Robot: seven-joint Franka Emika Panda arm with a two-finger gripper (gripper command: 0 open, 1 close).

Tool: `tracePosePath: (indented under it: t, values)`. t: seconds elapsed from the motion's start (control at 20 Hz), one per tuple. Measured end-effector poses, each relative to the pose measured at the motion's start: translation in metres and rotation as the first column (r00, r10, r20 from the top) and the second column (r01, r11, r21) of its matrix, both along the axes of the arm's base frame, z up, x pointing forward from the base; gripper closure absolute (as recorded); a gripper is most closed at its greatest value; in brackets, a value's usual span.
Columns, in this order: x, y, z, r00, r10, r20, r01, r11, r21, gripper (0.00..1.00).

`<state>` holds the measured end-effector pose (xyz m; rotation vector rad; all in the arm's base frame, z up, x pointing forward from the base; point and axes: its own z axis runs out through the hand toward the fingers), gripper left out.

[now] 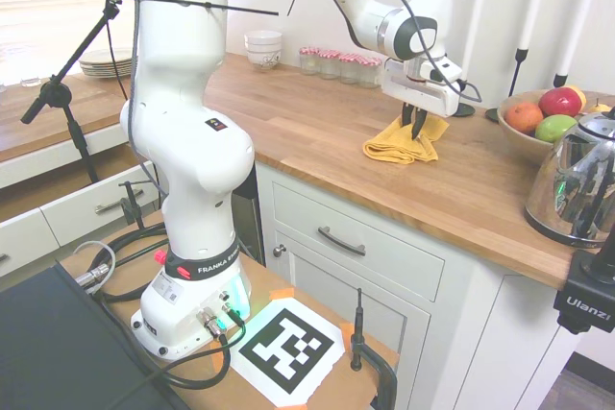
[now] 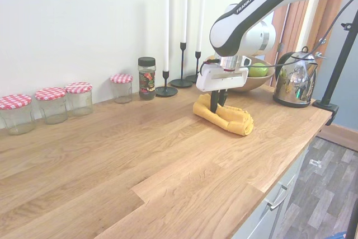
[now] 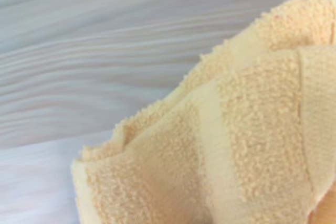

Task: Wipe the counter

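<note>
The warm-brown wooden counter (image 1: 317, 132) (image 2: 112, 155) runs over white cabinets with bar handles. A folded yellow terry cloth (image 1: 394, 148) (image 2: 232, 118) lies on it, bunched up under the arm. My gripper (image 1: 415, 122) (image 2: 217, 102) points straight down into the cloth's back end, its dark fingers (image 2: 213, 101) close together and pinching a fold. The wrist view is filled by the cloth (image 3: 236, 145) against blurred counter grain (image 3: 105, 51).
Red-checked jars (image 2: 50, 103) (image 1: 336, 62), a spice jar (image 2: 146, 78) and black candlesticks (image 2: 182, 62) line the wall. A fruit bowl (image 1: 517, 138) and a shiny kettle (image 1: 577, 184) (image 2: 293, 85) stand beyond the cloth. Stacked white bowls (image 1: 263, 48) sit at the counter's far end.
</note>
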<state>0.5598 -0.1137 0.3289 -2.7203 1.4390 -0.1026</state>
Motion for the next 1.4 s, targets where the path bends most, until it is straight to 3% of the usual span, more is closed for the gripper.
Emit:
tracePosePath:
  t: [0.45,0.8,1.15,1.4]
  values:
    - [-0.010,0.167,-0.002,0.995,0.098,0.015,-0.097,0.994,-0.050,1.00]
    - [-0.029,0.258,-0.004,0.985,0.172,0.027,-0.169,0.979,-0.111,1.00]
    - [-0.038,0.283,-0.005,0.979,0.200,0.034,-0.194,0.971,-0.138,1.00]
    - [-0.034,0.272,-0.004,0.987,0.160,0.028,-0.157,0.983,-0.095,1.00]
